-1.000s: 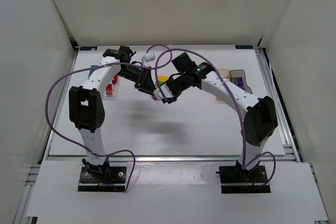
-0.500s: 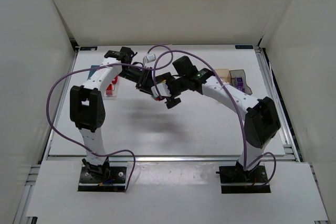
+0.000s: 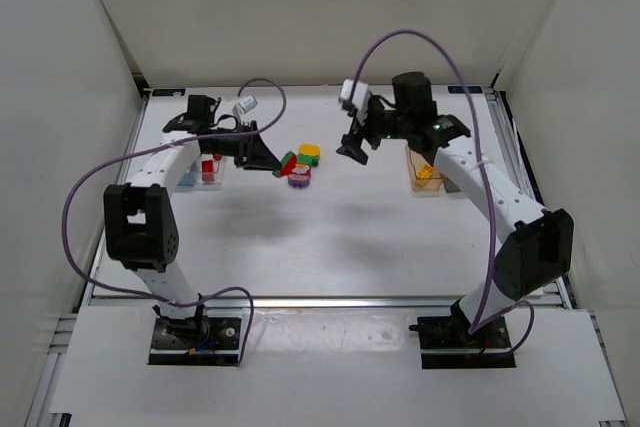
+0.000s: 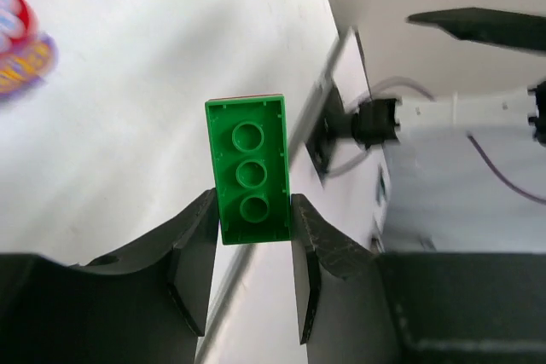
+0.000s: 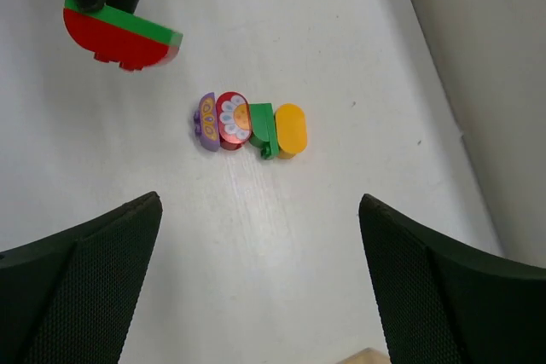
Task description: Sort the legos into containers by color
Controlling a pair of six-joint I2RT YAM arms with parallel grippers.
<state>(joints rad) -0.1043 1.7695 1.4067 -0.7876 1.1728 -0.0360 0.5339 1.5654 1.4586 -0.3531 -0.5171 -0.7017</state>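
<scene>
The white table (image 3: 350, 247) is carrying four bins that are showing in the overhead view. A clear bin (image 3: 212, 183) at upper left is holding red pieces and an amber bin (image 3: 428, 188) at upper right is holding a yellow one, so the sorting is probably partly done. The left gripper (image 4: 253, 210) is pinching a green-on-red brick stack (image 4: 250, 172) by its long sides, jaws narrowed onto it, just left of centre and apparently raised off the table. It is likely being held up because its two colours need pulling apart. The right gripper (image 5: 260, 210) is hanging spread wide and gripping nothing, right of the stack and apart from it. A loose row of legos (image 5: 250, 124) is lying on the table between the two tools: a purple piece (image 5: 206, 121), red piece (image 5: 232, 118), green piece (image 5: 261, 128) and yellow piece (image 5: 291, 130), all touching.
</scene>
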